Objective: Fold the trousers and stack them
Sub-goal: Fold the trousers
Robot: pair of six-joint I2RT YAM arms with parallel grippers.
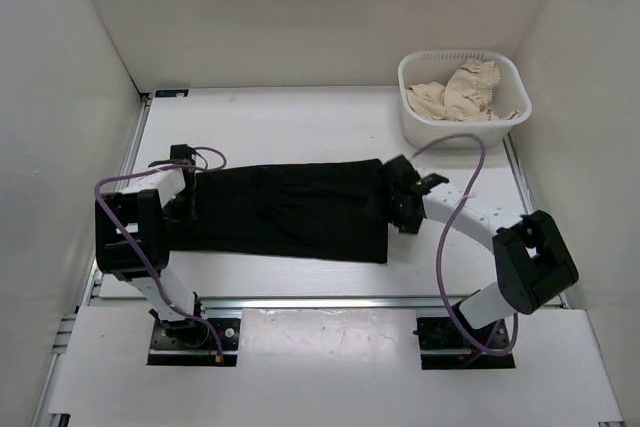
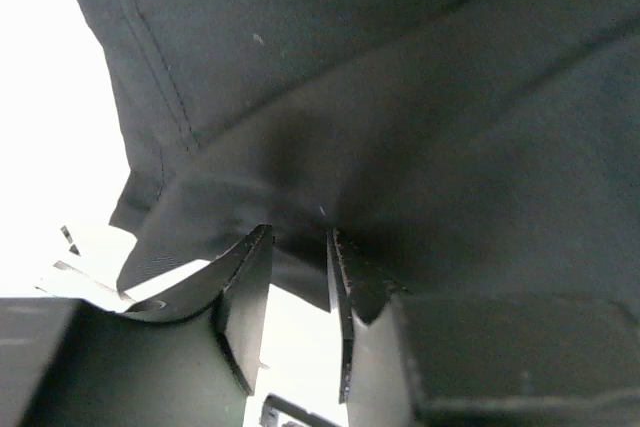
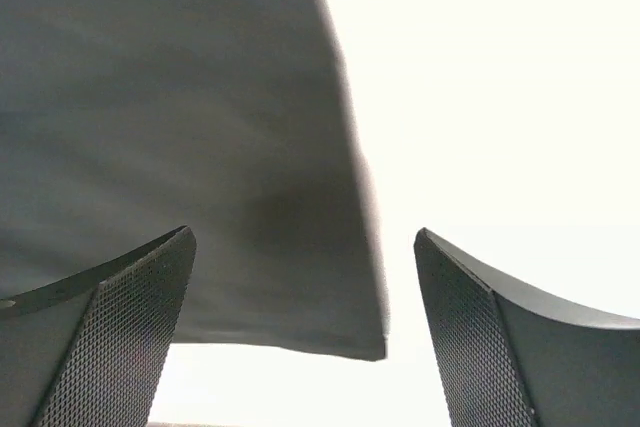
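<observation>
The trousers [image 1: 285, 212] are spread flat, folding underway: the left gripper [image 2: 298, 277] is partly open at one end, the right gripper [image 3: 300, 277] gapes wide over the other; a closing grasp seems needed.

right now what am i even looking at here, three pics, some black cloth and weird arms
Two robot arms stand at a white table's near edge. One picture looks down from above; the other two come from cameras on each wrist. Black trousers lie folded into a long strip between the arms. The left gripper is partly open at the cloth's edge, though a firm grip isn't clear. The right gripper is open over the other end. A white basket at the back holds beige cloth.
</observation>
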